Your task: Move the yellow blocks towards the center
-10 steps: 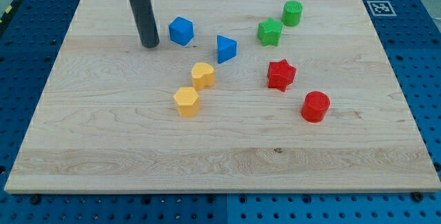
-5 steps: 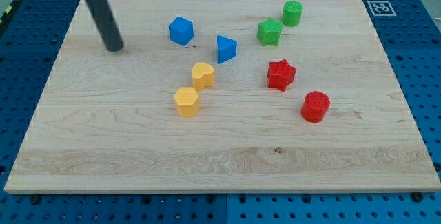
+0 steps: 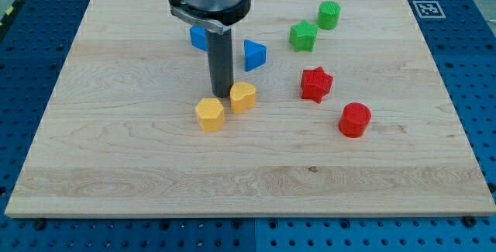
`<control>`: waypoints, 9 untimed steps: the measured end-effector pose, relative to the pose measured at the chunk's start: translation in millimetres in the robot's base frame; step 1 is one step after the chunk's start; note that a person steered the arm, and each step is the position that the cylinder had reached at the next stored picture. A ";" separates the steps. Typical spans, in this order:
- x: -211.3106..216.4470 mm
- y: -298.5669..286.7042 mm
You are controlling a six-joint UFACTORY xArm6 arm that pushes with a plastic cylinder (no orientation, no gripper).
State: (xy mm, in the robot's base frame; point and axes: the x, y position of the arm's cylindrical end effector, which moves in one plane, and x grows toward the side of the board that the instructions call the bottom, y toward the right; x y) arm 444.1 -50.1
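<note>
Camera view: wooden board point(image 3: 116, 159) carries eight blocks; arm descends vertically from the view's top, ending in a plain rod with no claw, nothing held; my tip point(image 3: 222, 95) touches the yellow heart block point(image 3: 242, 96) on its left, just above the yellow hexagonal block point(image 3: 209, 115), both near centre; counts: two yellow, two blue, two green, two red

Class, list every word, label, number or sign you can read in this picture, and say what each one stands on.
No readable words, brands or numbers appear.
One sign only: a black-and-white square marker on the blue surface beside the pale wooden board, in the view's top right; it is a pattern, not text.
The coloured blocks and the dark rod carry no markings that can be made out.
</note>
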 end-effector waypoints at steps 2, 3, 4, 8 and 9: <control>6.5 -54.8; 7.1 -41.6; 22.4 -35.1; 48.5 -72.0; 48.5 -133.6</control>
